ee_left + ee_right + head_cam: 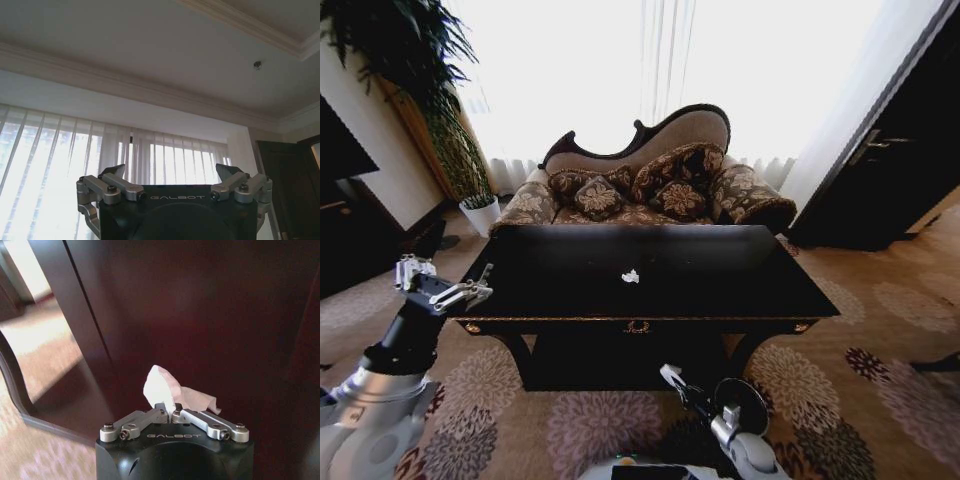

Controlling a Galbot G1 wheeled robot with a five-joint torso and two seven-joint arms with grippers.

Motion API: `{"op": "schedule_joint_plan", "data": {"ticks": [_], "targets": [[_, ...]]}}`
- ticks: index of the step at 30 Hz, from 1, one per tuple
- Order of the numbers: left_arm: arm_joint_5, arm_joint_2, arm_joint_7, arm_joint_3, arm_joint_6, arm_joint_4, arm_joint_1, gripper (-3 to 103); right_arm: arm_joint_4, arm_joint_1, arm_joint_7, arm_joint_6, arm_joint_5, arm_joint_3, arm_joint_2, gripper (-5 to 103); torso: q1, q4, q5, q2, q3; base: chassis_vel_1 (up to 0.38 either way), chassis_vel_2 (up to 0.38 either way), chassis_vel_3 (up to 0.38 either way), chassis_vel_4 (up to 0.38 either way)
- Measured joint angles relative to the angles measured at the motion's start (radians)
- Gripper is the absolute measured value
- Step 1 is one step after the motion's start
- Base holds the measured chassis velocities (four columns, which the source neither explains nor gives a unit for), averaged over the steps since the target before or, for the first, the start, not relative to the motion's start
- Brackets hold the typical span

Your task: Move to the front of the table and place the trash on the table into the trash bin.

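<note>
Partly legible, item by item. Table: large, rectangular, glossy black top, dark wood apron with a small gold ornament at its centre, curved legs; its underside is in deep shadow, and the head view gives no detail there. Trash on the top: one small crumpled white scrap near the middle, too small to tell its material. Right gripper: low, below the table's front apron, above the floral carpet; from the head its fingertips are too dark to read, but the right wrist view shows the silver fingers clenched on a crumpled white paper wad, thin and creased, sticking out beyond the tips against a dark wooden surface. Trash bin: a round dark shape just beside the right wrist, partly covered by the arm, its colour and label not readable. Left gripper: raised at the table's left front corner, holding nothing; the left wrist view shows it with fingers spread wide, pointed up at white curtains and a moulded ceiling. Sofa: patterned, carved dark frame, behind the table. Potted plant: upper left, cut off by the edge.
</note>
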Motion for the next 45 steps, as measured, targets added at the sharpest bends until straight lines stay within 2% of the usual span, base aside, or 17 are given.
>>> {"op": "schedule_joint_plan", "data": {"ticks": [2,5,8,12,16,21,25,32,36,42,45], "targets": [[0.0,0.001,0.0,-0.003,0.0,0.0,0.002,100,-0.016,0.004,0.011,0.012,-0.024,0.001,0.0,0,0.0,-0.0001,0.0001,0.0,0.0,0.0,0.0,0.0,0.0],[0.0,0.011,-0.006,-0.016,0.0,0.0,0.012,100,-0.058,0.025,0.08,0.059,-0.138,0.005,0.0,0,0.0,0.0,0.0,0.0,0.0,0.0,0.0,0.0,0.0],[0.0,0.016,-0.007,-0.023,0.0,0.0,0.016,100,-0.071,0.038,0.128,0.058,-0.174,0.002,0.001,0,0.0,0.0,0.0,0.0,0.0,0.0,0.0,0.0,0.0],[0.0,0.019,-0.007,-0.036,0.0,0.0,0.027,100,-0.1,0.056,0.179,0.038,-0.165,-0.011,-0.007,0,0.0,0.0,0.0001,0.0,0.0,0.0,0.0,0.0,0.0],[-0.02,0.04,-0.009,-0.077,0.0,0.0,0.032,100,-0.168,0.098,0.24,-0.01,-0.089,-0.046,-0.039,0,0.0,-0.0001,0.0001,0.0,0.0,0.0,0.0,0.0,0.0],[-0.028,0.054,-0.011,-0.087,0.003,0.0,0.025,100,-0.272,0.173,0.294,-0.044,-0.098,-0.06,-0.079,0,0.0,0.0,0.0003,0.0,0.0,0.0,0.0,0.0,0.0],[-0.024,0.057,-0.012,-0.083,0.004,0.0,0.021,100,-0.319,0.205,0.31,-0.066,-0.103,-0.067,-0.107,0,0.0,0.0001,0.0001,0.0,0.0,0.0,0.0,0.0,0.0],[-0.001,0.047,-0.011,-0.053,0.005,0.0,0.013,100,-0.493,0.278,0.345,-0.157,-0.094,-0.073,-0.166,0,0.0,0.0,0.0003,0.0,0.0,0.0,0.0,0.0,0.0],[0.009,0.048,-0.011,-0.049,0.005,0.0,0.012,100,-0.564,0.301,0.344,-0.168,-0.085,-0.069,-0.179,0,0.0,0.0,0.0,0.0,0.0,0.0,0.0,0.0,0.0],[0.023,0.044,-0.009,-0.032,0.004,0.0,0.014,100,-0.557,0.297,0.343,-0.213,-0.061,-0.066,-0.159,-1,0.0,0.0,0.0002,0.0,0.0,0.0,0.0,0.0,0.0],[0.029,0.04,-0.008,-0.027,0.003,0.0,0.017,100,-0.528,0.28,0.342,-0.235,-0.059,-0.065,-0.139,9,0.0,0.0,0.0002,0.0,0.0,0.0,0.0,0.0,0.0]]}}
